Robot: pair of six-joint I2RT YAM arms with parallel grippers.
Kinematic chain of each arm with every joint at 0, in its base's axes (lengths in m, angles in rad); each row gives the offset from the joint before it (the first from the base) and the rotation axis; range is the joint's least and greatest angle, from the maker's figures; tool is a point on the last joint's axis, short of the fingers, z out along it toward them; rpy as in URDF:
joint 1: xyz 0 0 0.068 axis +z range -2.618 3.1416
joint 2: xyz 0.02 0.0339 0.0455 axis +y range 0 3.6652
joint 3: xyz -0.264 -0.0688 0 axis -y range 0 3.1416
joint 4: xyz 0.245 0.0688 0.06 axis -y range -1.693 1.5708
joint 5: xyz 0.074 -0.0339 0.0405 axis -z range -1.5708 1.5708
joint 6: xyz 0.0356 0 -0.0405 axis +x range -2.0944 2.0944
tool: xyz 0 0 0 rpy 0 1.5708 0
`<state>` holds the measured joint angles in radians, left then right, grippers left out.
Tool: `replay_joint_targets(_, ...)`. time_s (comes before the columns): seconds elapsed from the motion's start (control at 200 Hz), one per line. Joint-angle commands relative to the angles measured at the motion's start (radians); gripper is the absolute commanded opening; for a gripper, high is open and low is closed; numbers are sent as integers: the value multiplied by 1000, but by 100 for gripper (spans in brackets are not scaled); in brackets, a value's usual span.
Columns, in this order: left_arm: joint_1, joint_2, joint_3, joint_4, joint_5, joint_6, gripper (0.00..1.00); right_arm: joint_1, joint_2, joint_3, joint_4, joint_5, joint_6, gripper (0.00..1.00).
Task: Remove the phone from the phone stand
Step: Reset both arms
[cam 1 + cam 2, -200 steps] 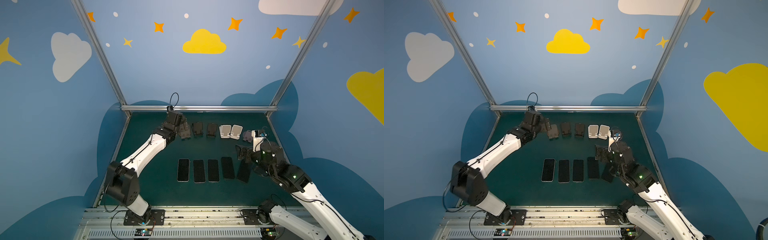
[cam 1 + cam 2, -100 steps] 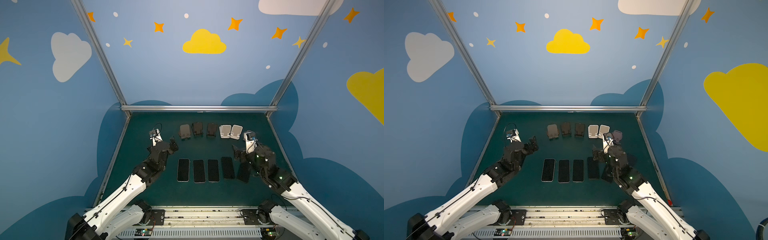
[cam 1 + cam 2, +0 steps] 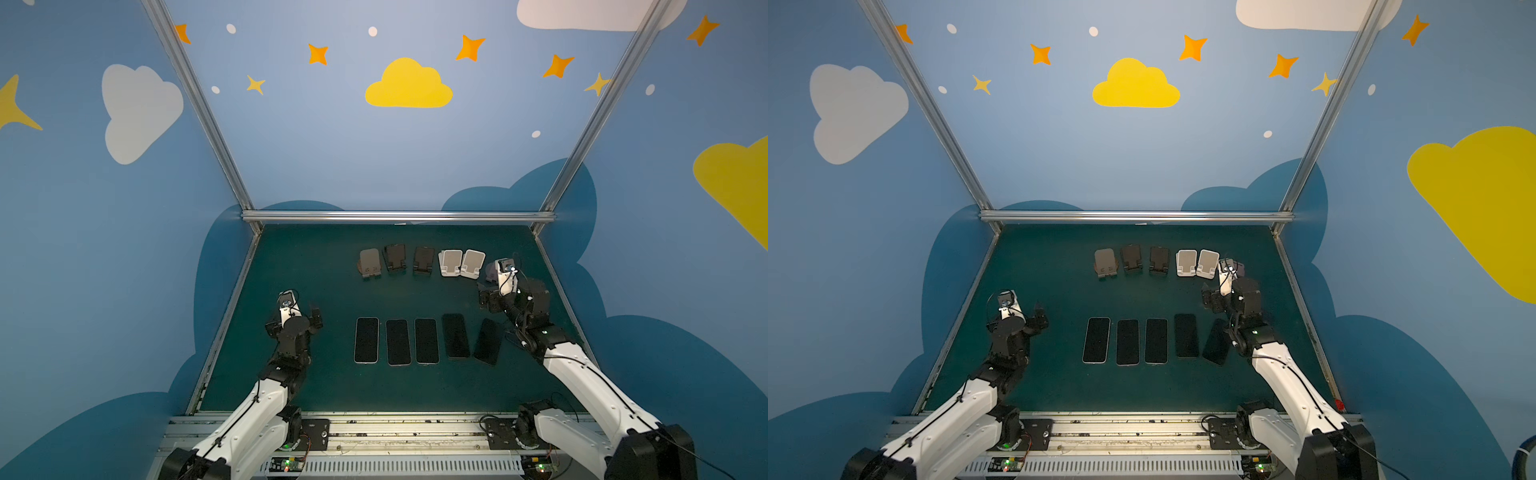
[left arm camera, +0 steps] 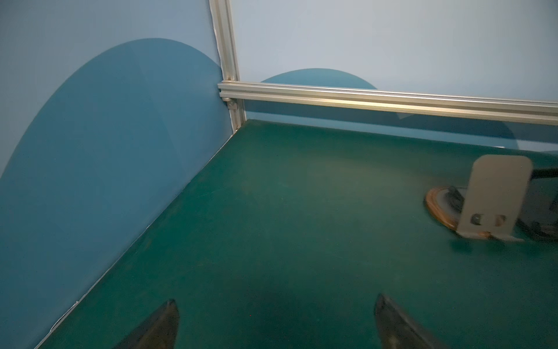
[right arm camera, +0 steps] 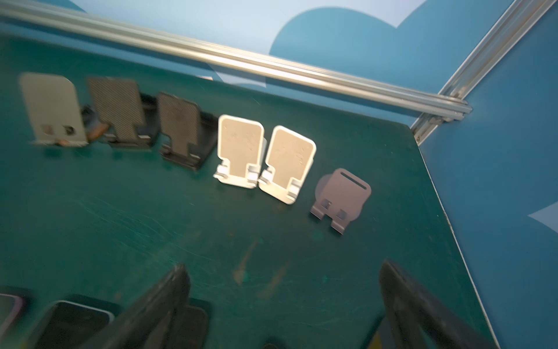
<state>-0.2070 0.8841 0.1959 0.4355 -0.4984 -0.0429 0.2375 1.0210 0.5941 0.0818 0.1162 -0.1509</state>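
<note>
Five dark flat glass-faced phones (image 3: pixel 427 340) are found lying in a row toward the green counter's (image 3: pixel 316 257) front edge. The grey, black and white upright stands (image 3: pixel 423 261) along the back edge are seen empty. The phones are judged stiff, thin and slippery, best gripped across the long edges. The left claw (image 4: pixel 276 300) and right claw (image 5: pixel 283 267) are spread wide, empty.

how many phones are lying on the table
5, flat in one row: leftmost phone, second phone, middle phone, fourth phone, and the skewed rightmost phone beside the right arm, which may hide more.

glossy phones (image 3: pixel 366 340), scuffed matt table (image 3: pixel 316 266)
</note>
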Motion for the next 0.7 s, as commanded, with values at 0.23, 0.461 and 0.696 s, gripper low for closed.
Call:
replay_joint_targets(0.23,204,422,148,246,330,-24,100,-128,134,-33,46,-146,38,98)
replay_joint_targets(0.461,239,642,193,378,442,-38,100,-190,289,-236,527,-144,165,98)
replay_joint_targets(0.696,235,634,240,271,477,13,100,-230,404,-82,358,-37,283,98)
